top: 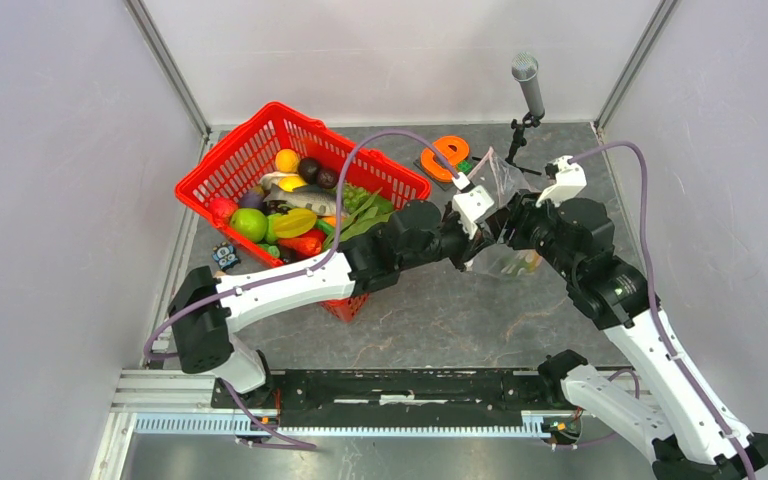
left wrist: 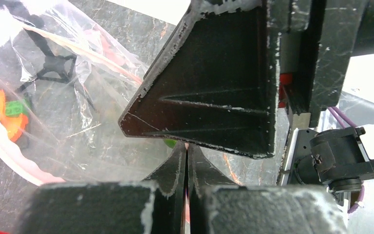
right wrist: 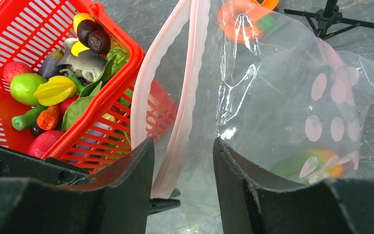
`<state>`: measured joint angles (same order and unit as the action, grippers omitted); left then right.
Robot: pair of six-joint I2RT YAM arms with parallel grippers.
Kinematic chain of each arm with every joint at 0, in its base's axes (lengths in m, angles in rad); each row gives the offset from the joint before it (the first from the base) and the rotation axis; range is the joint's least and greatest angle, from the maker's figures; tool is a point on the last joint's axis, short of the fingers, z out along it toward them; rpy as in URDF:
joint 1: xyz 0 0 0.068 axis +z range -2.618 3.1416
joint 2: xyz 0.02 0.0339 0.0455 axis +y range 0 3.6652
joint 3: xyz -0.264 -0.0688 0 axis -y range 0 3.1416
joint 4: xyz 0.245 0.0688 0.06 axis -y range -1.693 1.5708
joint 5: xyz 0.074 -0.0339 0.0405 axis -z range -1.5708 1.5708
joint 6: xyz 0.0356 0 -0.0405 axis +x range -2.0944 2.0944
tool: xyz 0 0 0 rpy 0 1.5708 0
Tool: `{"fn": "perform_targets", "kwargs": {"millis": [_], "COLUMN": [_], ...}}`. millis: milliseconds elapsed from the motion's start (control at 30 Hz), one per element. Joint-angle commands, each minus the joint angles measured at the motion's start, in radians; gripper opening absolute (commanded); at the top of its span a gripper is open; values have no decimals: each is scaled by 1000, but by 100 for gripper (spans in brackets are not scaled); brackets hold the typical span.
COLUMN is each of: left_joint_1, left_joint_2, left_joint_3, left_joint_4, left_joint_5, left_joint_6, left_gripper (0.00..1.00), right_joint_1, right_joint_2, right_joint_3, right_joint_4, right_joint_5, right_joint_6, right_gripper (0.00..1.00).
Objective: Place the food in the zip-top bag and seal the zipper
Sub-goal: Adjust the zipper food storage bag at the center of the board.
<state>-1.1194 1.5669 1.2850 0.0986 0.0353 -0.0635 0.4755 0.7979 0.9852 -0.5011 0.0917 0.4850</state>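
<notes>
My zip-top bag hangs clear and crinkly with pale dots, at three o'clock of the red mesh basket. My left fingers pinch together on its edge. My right fingers stand apart around the wavy pinkish zipper. The right wrist view shows a green-orange food piece at the bag's bottom, only a blur from above.
</notes>
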Motion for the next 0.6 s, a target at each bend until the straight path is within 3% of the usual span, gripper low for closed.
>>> {"fn": "perform_targets", "kwargs": {"millis": [0, 67, 167, 333, 433, 467, 533, 567], "left_joint_1": [-6, -5, -5, -5, -4, -4, -4, -3], "left_joint_2": [7, 5, -1, -16, -24, -30, -47, -61], "left_joint_3": [53, 50, 44, 19, 16, 14, 12, 11], "left_joint_4": [27, 27, 19, 18, 18, 18, 15, 7], "left_joint_5": [-13, -3, -9, -32, -31, -31, -32, -30], "left_joint_6": [-32, -29, -21, -13, -17, -19, -25, -26], "left_gripper": [2, 2, 2, 6, 35, 40, 62, 65], "right_joint_1": [-2, -2, -2, -1, -2, -2, -1, -1], "right_joint_2": [-11, -1, -7, -46, -57, -55, -52, -53], "right_joint_3": [34, 19, -1, -23, -43, -50, -60, -67], "right_joint_4": [-25, -14, 6, 36, 56, 60, 59, 60], "right_joint_5": [7, -14, 4, 60, 59, 59, 68, 81], "right_joint_6": [-3, -1, 12, 22, 26, 26, 25, 29], "right_gripper": [48, 41, 21, 4, 2, 2, 2, 2]}}
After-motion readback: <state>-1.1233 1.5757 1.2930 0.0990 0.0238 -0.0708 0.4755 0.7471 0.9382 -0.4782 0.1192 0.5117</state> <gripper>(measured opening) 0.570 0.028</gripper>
